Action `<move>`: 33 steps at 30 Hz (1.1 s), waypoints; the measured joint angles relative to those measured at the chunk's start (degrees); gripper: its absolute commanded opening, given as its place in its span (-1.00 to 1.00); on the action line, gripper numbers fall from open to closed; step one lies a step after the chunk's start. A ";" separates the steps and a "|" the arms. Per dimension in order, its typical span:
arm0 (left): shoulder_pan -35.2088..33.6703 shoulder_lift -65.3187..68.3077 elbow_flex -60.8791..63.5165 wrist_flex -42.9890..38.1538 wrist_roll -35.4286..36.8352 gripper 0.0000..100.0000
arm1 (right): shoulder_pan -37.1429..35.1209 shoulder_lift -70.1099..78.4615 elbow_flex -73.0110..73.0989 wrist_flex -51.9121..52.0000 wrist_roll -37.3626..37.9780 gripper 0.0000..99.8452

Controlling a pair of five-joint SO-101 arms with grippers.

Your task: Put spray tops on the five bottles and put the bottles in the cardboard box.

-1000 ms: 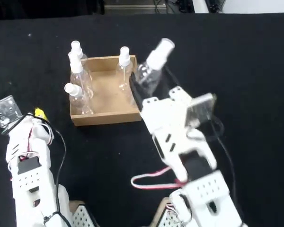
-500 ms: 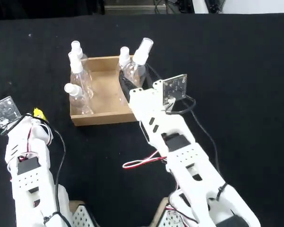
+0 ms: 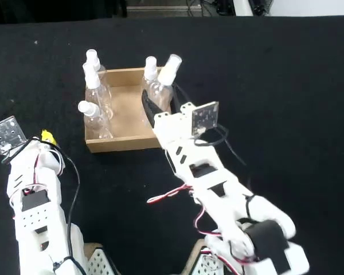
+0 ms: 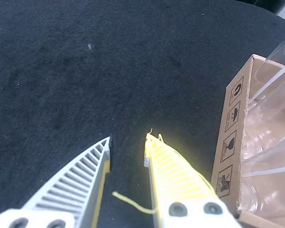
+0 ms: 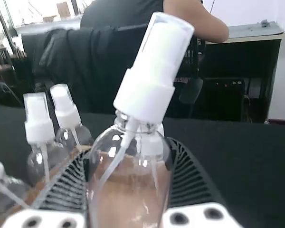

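The cardboard box (image 3: 126, 137) sits at the table's back left and holds clear bottles with white spray tops: three along its left side (image 3: 95, 91) and one at its back right corner (image 3: 150, 70). My right gripper (image 3: 159, 104) is shut on another clear bottle (image 3: 163, 90) with a spray top (image 3: 171, 67), tilted over the box's right wall. In the right wrist view that bottle (image 5: 128, 185) stands between the black fingers (image 5: 190, 183), with one capped bottle (image 5: 38, 124) behind it and three to its left. My left gripper (image 4: 128, 142) is mostly shut over bare cloth, just left of the box (image 4: 232, 137).
Black cloth (image 3: 286, 86) covers the table, bare to the right of the box and in front of it. A red and white cable (image 3: 169, 195) loops beside the right arm. Chairs and a desk (image 5: 247, 57) stand in the room behind.
The right arm has swung left and come down, carrying the bottle from beyond the box's right side to over its right wall. The left arm has kept still.
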 measured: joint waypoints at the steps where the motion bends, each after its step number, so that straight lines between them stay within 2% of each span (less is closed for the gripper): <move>1: 0.00 0.00 0.00 0.00 0.00 -0.79 | 0.00 0.88 0.35 -1.49 1.49 -0.98; 5: 0.00 0.00 0.00 0.00 0.00 -0.79 | 0.00 4.57 0.70 -6.15 4.92 -0.98; 16: 0.00 0.00 1.14 -0.09 0.00 -0.79 | 0.00 19.43 0.70 -19.78 5.36 -0.98; 24: 0.00 0.00 1.14 -0.09 0.00 -0.79 | 0.00 22.33 0.26 -20.84 5.36 -0.98; 33: 0.00 0.00 1.14 -0.09 0.00 -0.79 | -0.26 28.31 -2.55 -21.10 11.16 -0.98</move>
